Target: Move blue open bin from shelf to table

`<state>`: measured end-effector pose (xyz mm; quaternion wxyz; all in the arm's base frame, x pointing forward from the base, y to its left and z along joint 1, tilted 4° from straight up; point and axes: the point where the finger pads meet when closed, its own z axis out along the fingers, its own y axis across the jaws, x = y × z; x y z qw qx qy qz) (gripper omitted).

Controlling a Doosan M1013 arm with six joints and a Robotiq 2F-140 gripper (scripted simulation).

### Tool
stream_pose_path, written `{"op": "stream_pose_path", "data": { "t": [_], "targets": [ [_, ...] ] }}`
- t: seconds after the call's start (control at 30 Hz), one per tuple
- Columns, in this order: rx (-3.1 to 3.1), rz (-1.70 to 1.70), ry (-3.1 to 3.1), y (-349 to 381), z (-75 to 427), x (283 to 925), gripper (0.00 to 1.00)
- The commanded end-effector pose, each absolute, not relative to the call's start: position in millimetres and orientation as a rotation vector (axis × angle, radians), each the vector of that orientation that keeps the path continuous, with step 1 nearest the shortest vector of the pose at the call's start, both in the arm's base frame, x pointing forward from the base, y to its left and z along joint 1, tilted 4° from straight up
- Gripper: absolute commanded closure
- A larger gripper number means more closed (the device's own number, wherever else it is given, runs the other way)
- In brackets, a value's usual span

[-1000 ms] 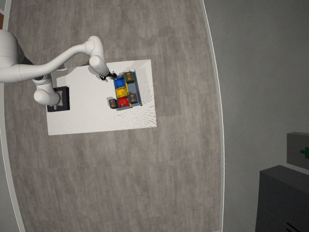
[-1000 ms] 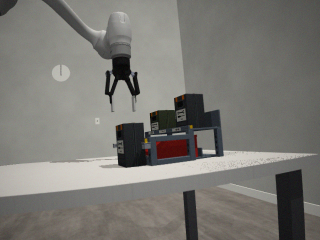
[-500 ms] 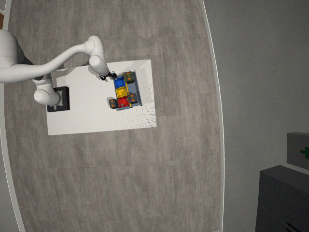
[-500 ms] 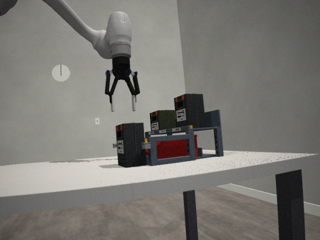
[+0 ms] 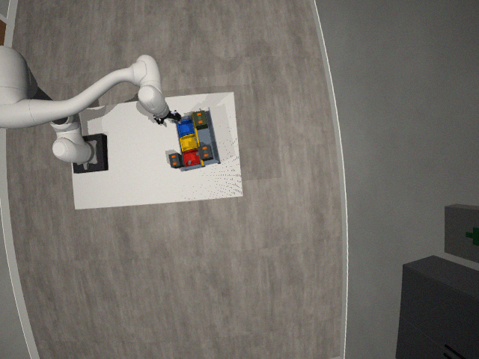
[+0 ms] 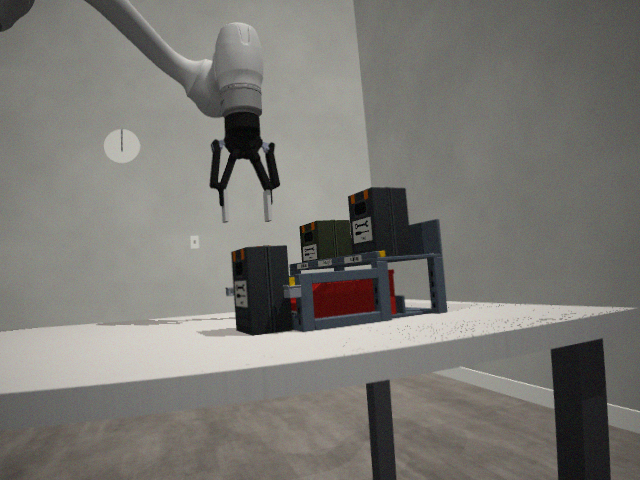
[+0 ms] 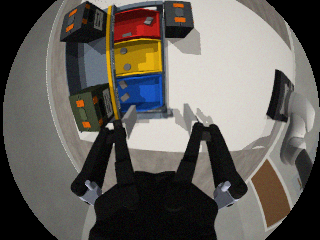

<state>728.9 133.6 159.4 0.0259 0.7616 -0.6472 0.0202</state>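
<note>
We're hovering the tool (image 6: 245, 205) half open and empty above the shelf's end, near the worktop's (image 5: 127, 185) far edge. Blue bin (image 7: 142, 92) is sitting in the shelf (image 6: 382, 289) beside yellow bin (image 7: 139, 58). Rigid smooth plastic, probably light; loose parts inside, so we're planning a level grip on its front lip.

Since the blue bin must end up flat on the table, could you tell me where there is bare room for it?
Broadest free patch: the white table between the arm's black base and the shelf. The strip beyond the shelf toward the far edge is narrower. On the arm base's side of the shelf stands the dark box in front of the red bin. The gripper hangs open above.
</note>
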Motion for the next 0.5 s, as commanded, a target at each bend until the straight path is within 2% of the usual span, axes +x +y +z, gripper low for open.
{"op": "stream_pose_path", "data": {
  "t": [0.0, 0.17, 0.47],
  "targets": [
    [2.354, 0.063, -2.000, 133.6, 159.6, 728.9, 0.43],
    [2.354, 0.063, -2.000, 130.0, 104.7, 728.7, 0.43],
    [2.354, 0.063, -2.000, 130.0, 104.7, 728.7, 0.43]
  ]
}}
